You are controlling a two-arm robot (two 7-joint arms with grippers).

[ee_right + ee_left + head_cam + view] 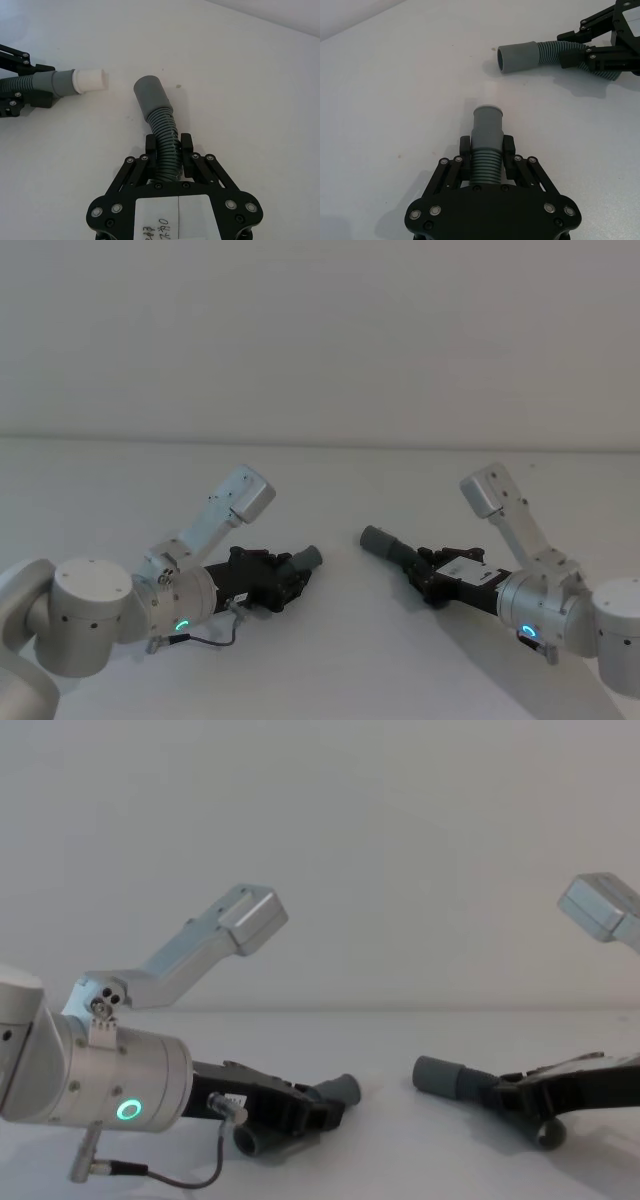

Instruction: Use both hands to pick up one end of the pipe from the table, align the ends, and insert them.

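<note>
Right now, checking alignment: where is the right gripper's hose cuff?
Head view, right of centre: the right cuff juts from the right gripper toward the left cuff, a gap between them.

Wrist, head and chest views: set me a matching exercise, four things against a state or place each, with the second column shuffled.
Things:
1. left hose
2. right hose
3. table
4. ring light

States:
a. glowing green
b. white-tipped, held in the left gripper
c. plain white
d. bent behind its cuff, held in the right gripper

Pairs: 1-b, 2-d, 3-c, 4-a.
</note>
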